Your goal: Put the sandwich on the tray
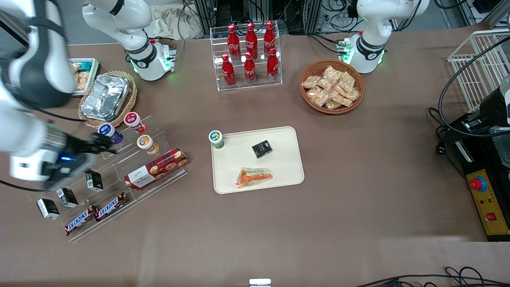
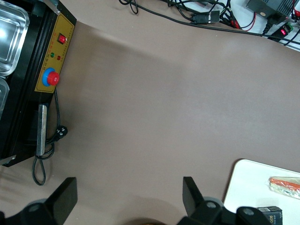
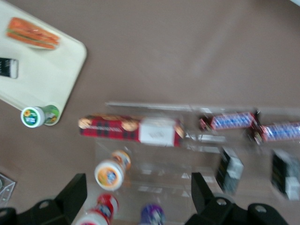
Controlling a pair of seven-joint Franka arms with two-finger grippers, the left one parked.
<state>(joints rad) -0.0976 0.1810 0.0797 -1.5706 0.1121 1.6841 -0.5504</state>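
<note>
The wrapped wedge sandwich (image 1: 254, 177), with orange and green filling, lies flat on the cream tray (image 1: 287, 167), at the edge nearest the front camera. It also shows in the right wrist view (image 3: 33, 33) on the tray (image 3: 51, 77) and in the left wrist view (image 2: 285, 185). My right gripper (image 1: 101, 146) is open and empty. It hangs above the clear acrylic snack rack (image 1: 119, 175), toward the working arm's end of the table, well away from the tray. Its wide-apart fingers (image 3: 70, 194) frame the small cups on the rack.
On the tray also stand a green-lidded cup (image 1: 216, 138) and a small black box (image 1: 261, 149). The rack holds small cups (image 1: 145, 142), a red cookie box (image 1: 156, 169), Snickers bars (image 1: 95, 213) and black boxes. A foil container (image 1: 105, 97), cola bottles (image 1: 250, 54) and a snack basket (image 1: 331, 86) stand farther off.
</note>
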